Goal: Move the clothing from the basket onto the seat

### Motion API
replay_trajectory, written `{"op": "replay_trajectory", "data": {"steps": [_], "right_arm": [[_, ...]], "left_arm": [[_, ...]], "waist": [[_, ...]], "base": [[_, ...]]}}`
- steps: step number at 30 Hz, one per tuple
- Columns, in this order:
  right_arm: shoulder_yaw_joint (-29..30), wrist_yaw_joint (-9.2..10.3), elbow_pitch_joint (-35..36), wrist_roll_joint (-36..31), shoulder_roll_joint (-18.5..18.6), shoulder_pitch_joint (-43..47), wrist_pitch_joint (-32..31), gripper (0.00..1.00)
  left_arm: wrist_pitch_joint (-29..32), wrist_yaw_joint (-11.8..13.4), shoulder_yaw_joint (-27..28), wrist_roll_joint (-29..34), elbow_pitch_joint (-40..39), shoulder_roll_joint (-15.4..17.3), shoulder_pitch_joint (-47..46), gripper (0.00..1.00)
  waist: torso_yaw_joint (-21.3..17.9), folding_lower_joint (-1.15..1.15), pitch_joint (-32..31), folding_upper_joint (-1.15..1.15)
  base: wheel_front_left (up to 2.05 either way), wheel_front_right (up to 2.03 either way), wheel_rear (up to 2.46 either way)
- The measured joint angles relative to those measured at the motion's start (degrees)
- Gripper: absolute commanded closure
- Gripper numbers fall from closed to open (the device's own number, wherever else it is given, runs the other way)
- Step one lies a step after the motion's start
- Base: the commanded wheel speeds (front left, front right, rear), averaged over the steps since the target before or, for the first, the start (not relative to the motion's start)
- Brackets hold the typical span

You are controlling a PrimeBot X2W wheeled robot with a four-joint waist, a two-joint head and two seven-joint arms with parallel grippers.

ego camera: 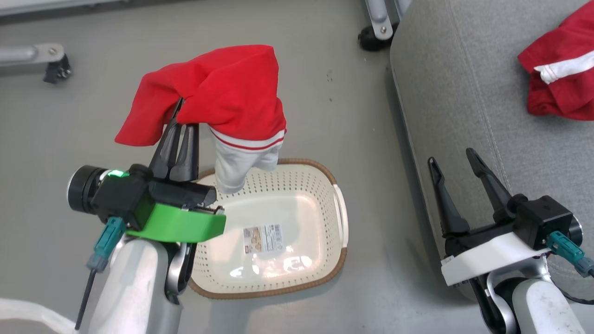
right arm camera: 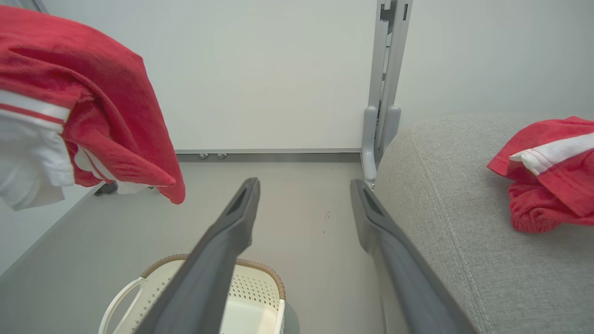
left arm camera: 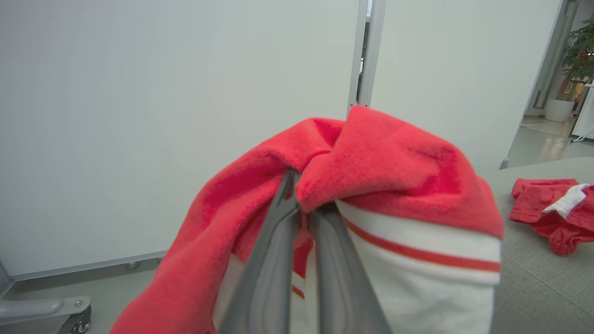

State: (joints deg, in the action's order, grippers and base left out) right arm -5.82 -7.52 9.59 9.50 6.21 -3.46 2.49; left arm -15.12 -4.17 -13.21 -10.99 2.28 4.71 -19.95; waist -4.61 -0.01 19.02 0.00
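Hanging from the left gripper point(ego camera: 182, 121), the held garment point(ego camera: 222, 88) is seen in the head view raised clear above the far rim of the basket point(ego camera: 325, 174). The fingers are closed tight on a red fold, and the white panel dangles toward the rim. The basket stands on the floor point(ego camera: 69, 130) just beside the left edge of the seat point(ego camera: 464, 93), with a label point(ego camera: 263, 237) on its bottom. A second garment point(ego camera: 561, 79) lies crumpled on the seat, well in from that edge. The right gripper point(ego camera: 451, 156) sits over the seat's left edge, fingers spread wide and holding nothing.

Left wrist view: the two fingers are pressed nearly together and pinch fabric at their tips. Red cloth drapes over both sides, with the striped white panel to the right. The second garment rests on the seat beyond.

Right wrist view: the fingers stand wide apart with bare floor between them. The basket rim lies below the left finger, the seat and second garment to the right, and the held garment at upper left.
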Motion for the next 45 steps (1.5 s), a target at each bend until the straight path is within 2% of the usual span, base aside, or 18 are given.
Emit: {"op": "replay_trajectory", "data": {"steps": [9, 23, 31, 45], "right_arm": [[-0.8, 0.0, 0.9, 0.0, -0.1, 3.3, -2.3, 0.0], [-1.2, 0.0, 1.9, 0.1, -0.4, 8.5, -4.9, 0.0], [-1.4, 0.0, 2.2, 0.1, -0.9, 9.8, -5.5, 0.0], [-2.2, 0.0, 2.2, 0.4, -1.4, 10.2, -6.0, 0.0]], "left_arm": [[0.0, -0.9, 1.2, 0.5, -7.2, -0.5, 6.8, 1.0], [0.0, -0.9, -0.1, 0.9, -11.5, -0.7, 16.8, 1.0], [0.0, -0.8, -1.0, 0.4, -12.1, -0.8, 18.5, 1.0], [0.0, -0.9, -1.3, -0.1, -11.9, -0.8, 18.8, 1.0]], "waist": [[1.4, 0.0, -7.3, 0.0], [1.7, 0.0, -15.6, 0.0], [1.8, 0.0, -18.1, 0.0], [2.0, 0.0, -18.8, 0.0]], "base": [[0.0, 0.0, 0.0], [0.0, 0.0, 0.0], [0.0, 0.0, 0.0], [0.0, 0.0, 0.0]]}}
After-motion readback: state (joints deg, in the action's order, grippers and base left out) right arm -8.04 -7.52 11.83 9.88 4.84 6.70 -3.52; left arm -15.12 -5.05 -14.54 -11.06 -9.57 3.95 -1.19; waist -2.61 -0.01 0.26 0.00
